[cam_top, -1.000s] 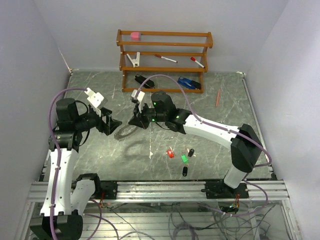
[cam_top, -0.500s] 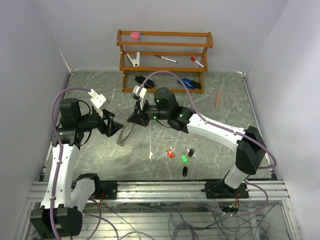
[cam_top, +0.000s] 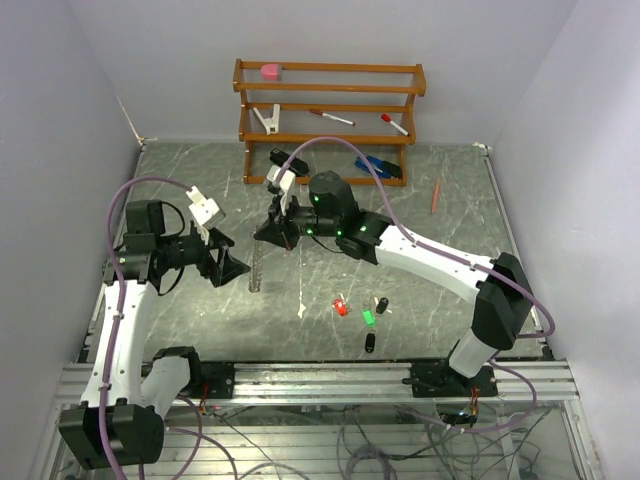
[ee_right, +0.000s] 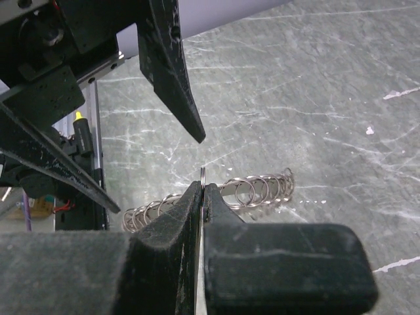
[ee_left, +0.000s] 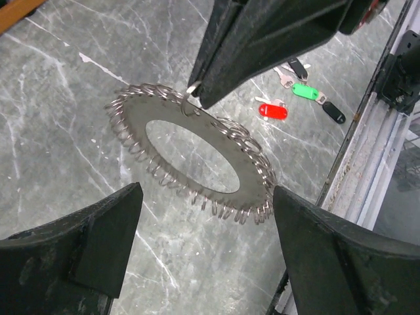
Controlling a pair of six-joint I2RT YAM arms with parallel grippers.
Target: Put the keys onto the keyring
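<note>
Top view: the keyring [cam_top: 256,268] has come up off the table [cam_top: 450,200] and hangs edge-on from the right gripper [cam_top: 270,238], likely ready for threading. The keys [cam_top: 365,312] lie loose, near right.

Left wrist: the left gripper [ee_left: 207,195] is spread wide and touches nothing, the ring ahead of it.

Right wrist: its fingers [ee_right: 174,220] pinch the ring's rim.

We find the keyring [cam_top: 255,270] up on edge above the table [cam_top: 433,229], between the left claw [cam_top: 225,262] and the right claw [cam_top: 268,232], which pinches its upper rim. The keys [cam_top: 365,315] lie to the right, nearer the bases; the wooden rack [cam_top: 328,110] stands behind.
</note>
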